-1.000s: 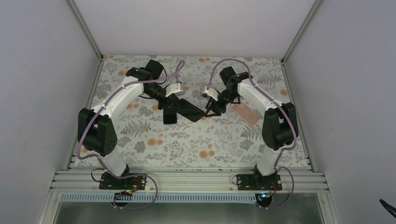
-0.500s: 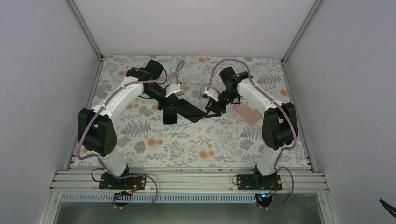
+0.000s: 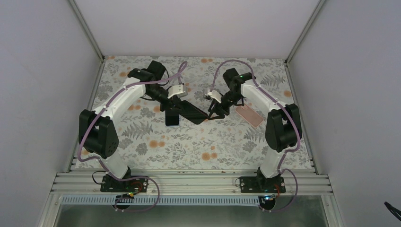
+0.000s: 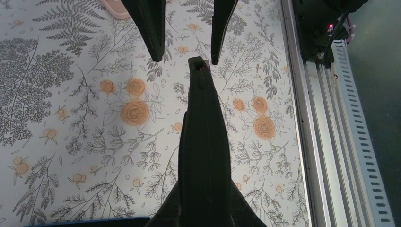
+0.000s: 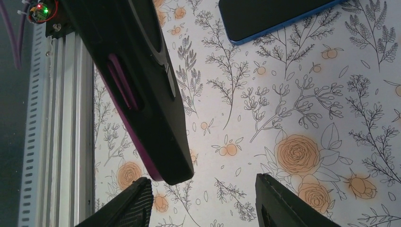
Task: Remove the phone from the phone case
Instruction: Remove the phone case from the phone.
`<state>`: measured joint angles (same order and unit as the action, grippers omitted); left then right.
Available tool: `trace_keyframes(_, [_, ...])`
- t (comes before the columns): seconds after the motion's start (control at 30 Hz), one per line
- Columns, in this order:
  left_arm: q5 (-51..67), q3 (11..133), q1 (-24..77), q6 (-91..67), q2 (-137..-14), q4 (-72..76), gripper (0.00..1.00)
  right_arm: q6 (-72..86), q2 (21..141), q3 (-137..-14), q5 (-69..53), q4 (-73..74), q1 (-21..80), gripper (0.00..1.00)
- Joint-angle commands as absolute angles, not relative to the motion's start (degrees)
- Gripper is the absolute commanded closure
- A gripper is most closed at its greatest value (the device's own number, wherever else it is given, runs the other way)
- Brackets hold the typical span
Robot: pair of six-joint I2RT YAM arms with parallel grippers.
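My left gripper (image 3: 181,105) is shut on a black phone case (image 3: 193,112) and holds it above the table. In the left wrist view the case (image 4: 203,137) runs edge-on away from my left gripper (image 4: 204,210). A purple phone edge (image 5: 135,142) shows inside the black case (image 5: 142,75). My right gripper (image 3: 213,112) is open at the case's free end. In the right wrist view the case's corner hangs just above my right gripper's left finger (image 5: 127,203), and the right gripper (image 5: 203,180) holds nothing.
A dark phone with a blue rim (image 5: 269,16) lies flat on the floral table, also seen from the top (image 3: 171,118). A pink case (image 3: 249,115) lies right of the right gripper. The aluminium rail (image 4: 326,142) marks the near edge.
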<state>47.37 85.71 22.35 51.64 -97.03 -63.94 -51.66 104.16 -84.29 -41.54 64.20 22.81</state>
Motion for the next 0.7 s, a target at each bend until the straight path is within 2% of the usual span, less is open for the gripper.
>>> trace_keyframes(0.0, [51.2, 86.8, 22.4, 52.0, -96.4, -63.2, 0.98, -53.9, 103.2, -85.2, -44.0, 65.6, 22.7, 0.46])
trace_keyframes(0.67, [51.7, 86.9, 22.3, 52.2, -95.8, -63.7, 0.98, -52.8, 103.0, -84.5, -42.7, 63.9, 22.1, 0.46])
